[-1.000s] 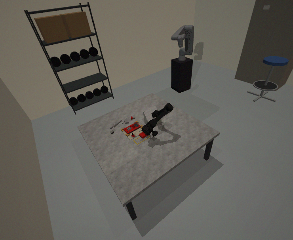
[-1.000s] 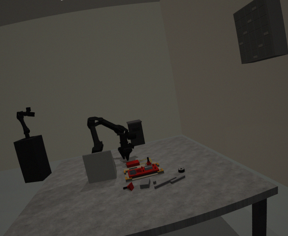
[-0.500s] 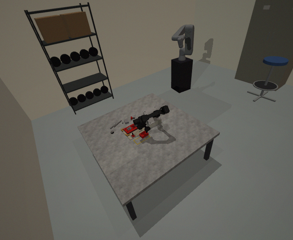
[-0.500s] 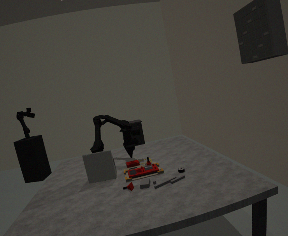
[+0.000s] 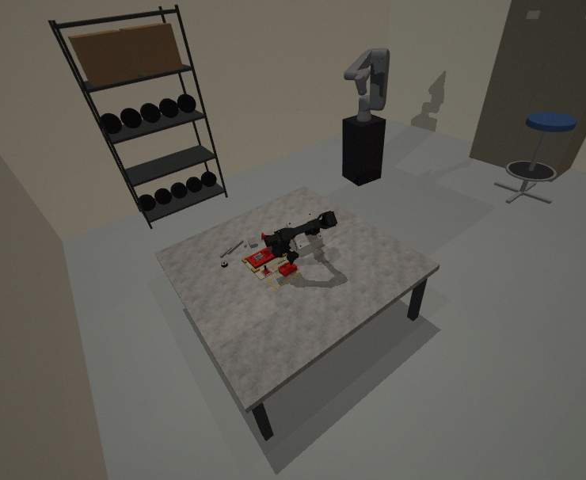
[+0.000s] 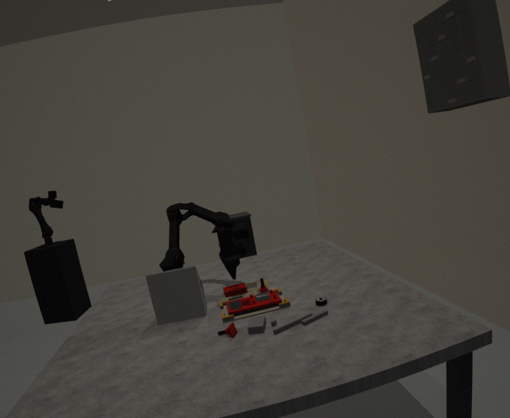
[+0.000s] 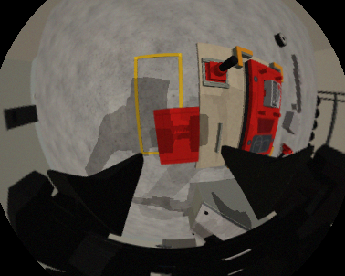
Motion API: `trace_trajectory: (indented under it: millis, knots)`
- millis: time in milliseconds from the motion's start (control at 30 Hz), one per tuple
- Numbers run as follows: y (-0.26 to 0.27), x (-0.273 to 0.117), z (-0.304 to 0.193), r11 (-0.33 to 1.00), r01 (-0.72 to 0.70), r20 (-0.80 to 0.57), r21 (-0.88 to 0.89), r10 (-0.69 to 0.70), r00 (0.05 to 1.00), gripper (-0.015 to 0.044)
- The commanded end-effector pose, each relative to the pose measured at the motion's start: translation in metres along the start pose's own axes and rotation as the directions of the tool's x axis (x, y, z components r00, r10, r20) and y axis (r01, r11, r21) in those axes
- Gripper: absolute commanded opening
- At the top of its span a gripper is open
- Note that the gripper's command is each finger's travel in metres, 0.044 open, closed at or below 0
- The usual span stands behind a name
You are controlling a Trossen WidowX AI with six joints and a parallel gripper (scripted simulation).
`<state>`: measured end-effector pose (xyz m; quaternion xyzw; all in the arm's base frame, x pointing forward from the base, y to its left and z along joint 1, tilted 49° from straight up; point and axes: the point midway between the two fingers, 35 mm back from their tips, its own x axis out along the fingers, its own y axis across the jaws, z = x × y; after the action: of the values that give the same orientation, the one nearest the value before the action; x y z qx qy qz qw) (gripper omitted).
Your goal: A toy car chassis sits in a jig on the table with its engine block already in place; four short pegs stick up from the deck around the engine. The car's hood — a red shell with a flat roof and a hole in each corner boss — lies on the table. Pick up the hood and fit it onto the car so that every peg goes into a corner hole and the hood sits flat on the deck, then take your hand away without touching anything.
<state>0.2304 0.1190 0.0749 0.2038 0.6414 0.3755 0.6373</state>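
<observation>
Our gripper hangs wide open, empty, above the red hood. In the wrist view the hood lies mid-frame on the table, just left of the jig's car chassis, between our fingertips.

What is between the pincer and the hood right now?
Nothing visible. The open pincer hangs above the red hood, which lies on the table partly inside the yellow outline, its roof uncovered.
</observation>
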Motion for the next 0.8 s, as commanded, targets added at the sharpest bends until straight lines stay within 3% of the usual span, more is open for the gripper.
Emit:
trace_trajectory:
  millis: [0,767]
  knots:
    - [0.0,0.003,0.0,1.0,-0.005,0.0,0.005,0.005,1.0,0.044]
    - [0.0,0.016,0.001,1.0,-0.004,0.0,0.005,0.004,1.0,0.044]
